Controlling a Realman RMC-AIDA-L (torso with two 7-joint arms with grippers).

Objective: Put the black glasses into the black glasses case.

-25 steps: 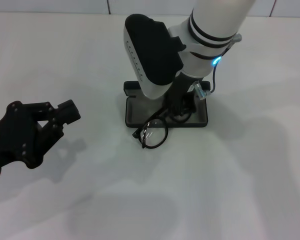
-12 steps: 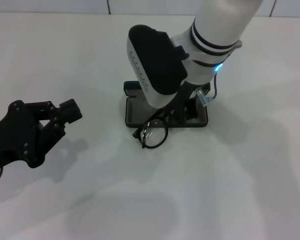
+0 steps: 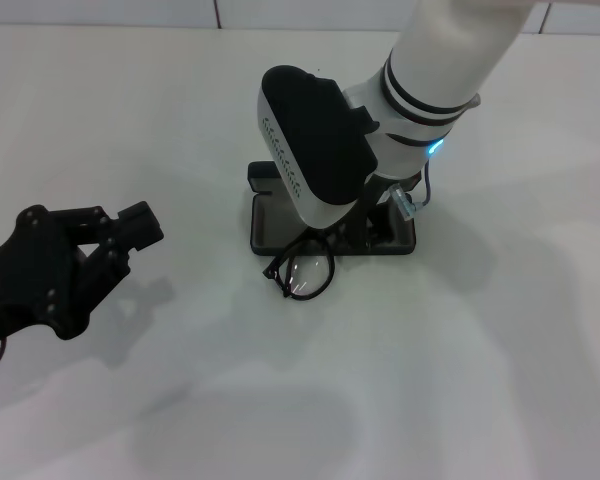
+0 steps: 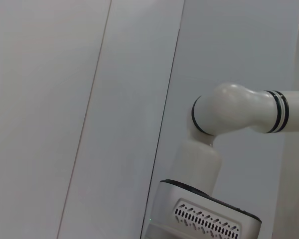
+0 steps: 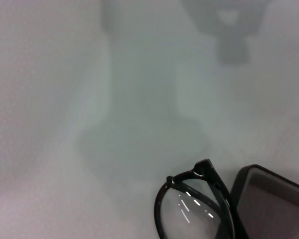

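The black glasses case (image 3: 400, 240) lies open on the white table, its grey lining showing and its lid (image 3: 263, 175) standing behind. The black glasses (image 3: 302, 272) straddle the case's front left edge: one round lens rests on the table and the rest is hidden under my right wrist. My right gripper (image 3: 360, 222) hangs low over the case, mostly covered by its white and black wrist housing. The right wrist view shows a lens of the glasses (image 5: 189, 214) beside a corner of the case (image 5: 269, 199). My left gripper (image 3: 128, 242) hovers nearly closed and empty far to the left.
The white table (image 3: 460, 380) extends on all sides of the case. A tiled wall runs along the back. The left wrist view shows only the wall and my right arm (image 4: 229, 109).
My right arm has lowered and shifted slightly right over the case. The glasses have barely moved. The left arm has barely moved.
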